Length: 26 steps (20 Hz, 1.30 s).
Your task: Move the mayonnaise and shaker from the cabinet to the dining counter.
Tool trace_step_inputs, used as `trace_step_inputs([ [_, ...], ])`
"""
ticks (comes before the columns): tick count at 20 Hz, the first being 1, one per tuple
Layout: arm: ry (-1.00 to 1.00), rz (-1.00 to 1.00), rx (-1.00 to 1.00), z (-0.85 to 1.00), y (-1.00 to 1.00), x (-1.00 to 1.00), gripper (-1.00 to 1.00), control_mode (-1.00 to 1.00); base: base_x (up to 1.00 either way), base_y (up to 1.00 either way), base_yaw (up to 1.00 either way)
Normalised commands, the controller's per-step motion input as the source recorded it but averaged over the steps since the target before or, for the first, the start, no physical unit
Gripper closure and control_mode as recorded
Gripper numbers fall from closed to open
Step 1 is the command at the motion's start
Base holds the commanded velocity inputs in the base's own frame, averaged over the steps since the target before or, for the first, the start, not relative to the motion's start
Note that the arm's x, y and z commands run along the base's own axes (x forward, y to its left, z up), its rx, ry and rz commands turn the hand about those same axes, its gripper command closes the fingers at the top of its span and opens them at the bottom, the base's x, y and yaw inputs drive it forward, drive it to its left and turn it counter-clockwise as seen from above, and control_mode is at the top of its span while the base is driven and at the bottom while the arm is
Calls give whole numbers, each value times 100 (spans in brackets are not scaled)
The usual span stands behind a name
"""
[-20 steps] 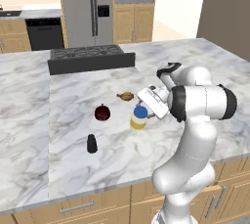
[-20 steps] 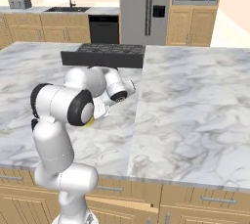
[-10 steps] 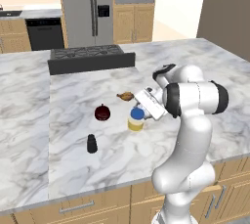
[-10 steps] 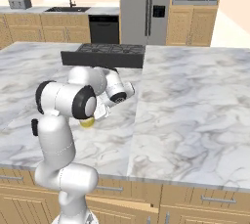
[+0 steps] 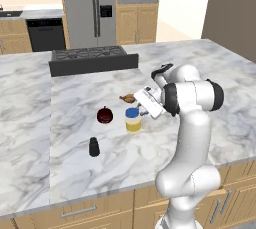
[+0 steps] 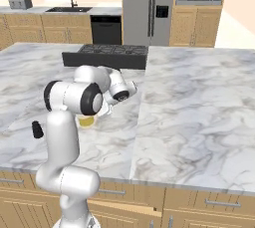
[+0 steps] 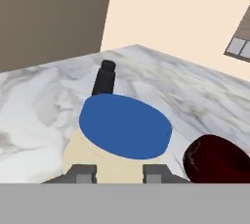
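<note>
The mayonnaise jar (image 5: 133, 121) is pinched by the end effector (image 7: 118, 173) on the marble worktop (image 5: 210, 68), near the black shaker (image 5: 93, 147).

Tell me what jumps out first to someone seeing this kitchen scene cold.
The white arm bends low over the dining counter, its gripper at the mayonnaise, whose blue lid looms large in the hand view. Beside the jar sit a dark red round item and the small black shaker. Behind them, the black gas hob cuts across the marble.
</note>
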Motion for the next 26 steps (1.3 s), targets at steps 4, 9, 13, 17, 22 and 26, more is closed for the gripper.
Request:
trace_step_inputs([
  [4, 0, 0, -3, -44, 0, 4, 100, -100, 0, 0, 0],
  [9, -1, 0, -4, -37, -1, 0, -100, -100, 0, 0, 0],
  [13, -9, 0, -4, -5, -28, -26, -100, -100, 0, 0, 0],
  [17, -22, -2, -2, 45, -11, -34, -100, -100, 0, 0, 0],
  [22, -31, -9, -5, 100, 0, -20, -100, -100, 0, 0, 0],
  [26, -33, -9, -7, 100, 3, -45, -100, -100, 0, 0, 0],
])
